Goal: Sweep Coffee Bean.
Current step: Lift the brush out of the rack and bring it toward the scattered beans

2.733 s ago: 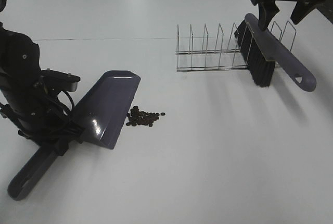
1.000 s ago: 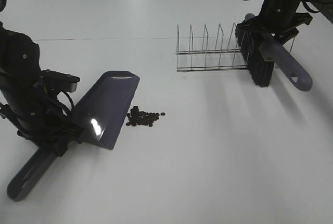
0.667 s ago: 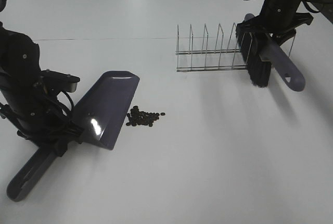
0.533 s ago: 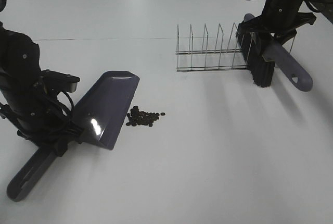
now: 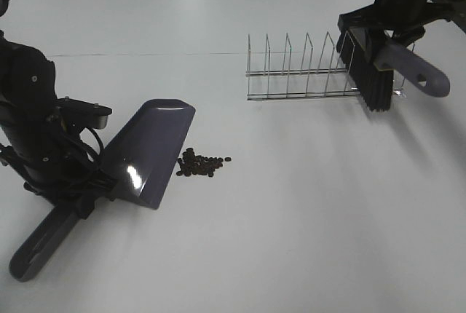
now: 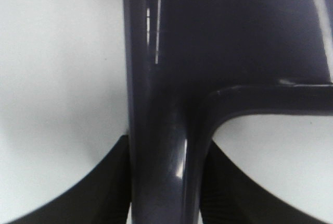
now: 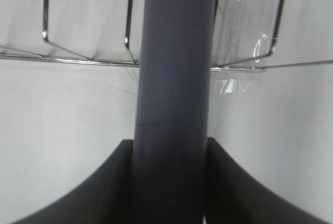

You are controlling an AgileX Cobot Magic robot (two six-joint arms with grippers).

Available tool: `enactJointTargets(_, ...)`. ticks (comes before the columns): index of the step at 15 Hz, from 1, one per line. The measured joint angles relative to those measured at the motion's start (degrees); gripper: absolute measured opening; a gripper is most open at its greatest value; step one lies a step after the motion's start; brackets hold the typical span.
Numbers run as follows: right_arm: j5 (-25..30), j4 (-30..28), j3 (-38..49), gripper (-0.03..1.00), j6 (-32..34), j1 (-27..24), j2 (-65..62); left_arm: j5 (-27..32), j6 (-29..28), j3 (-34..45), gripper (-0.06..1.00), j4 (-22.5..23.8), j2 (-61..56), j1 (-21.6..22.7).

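Note:
A small pile of dark coffee beans (image 5: 199, 164) lies on the white table just right of the dustpan's blade. The grey-purple dustpan (image 5: 149, 151) rests on the table with its handle (image 5: 38, 246) pointing to the front left. My left gripper (image 5: 86, 193) is shut on its handle (image 6: 161, 166). My right gripper (image 5: 384, 28) is shut on the grey-purple brush (image 5: 405, 67) at the back right and holds it lifted at the right end of the wire rack. Its black bristles (image 5: 370, 80) hang down. The brush handle (image 7: 174, 88) runs down the middle of the right wrist view.
A wire rack (image 5: 306, 73) with several upright dividers stands at the back right on the table; it also shows in the right wrist view (image 7: 83, 57). A thin line (image 5: 145, 54) runs across the table's far part.
My right gripper came down onto the brush in the rack, shut on it, then lifted it up and slightly right. The left arm, dustpan and beans have not moved.

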Motion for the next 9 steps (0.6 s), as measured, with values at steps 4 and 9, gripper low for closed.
enactJointTargets(4, 3.44, 0.0, 0.0, 0.31, 0.86, 0.0, -5.73, 0.06, 0.0, 0.0, 0.33, 0.0, 0.0, 0.0)
enactJointTargets(9, 3.9, -2.81, 10.2, 0.31, 1.6, 0.11, -15.64, 0.23, 0.0, 0.0, 0.33, 0.23, 0.0, 0.0)
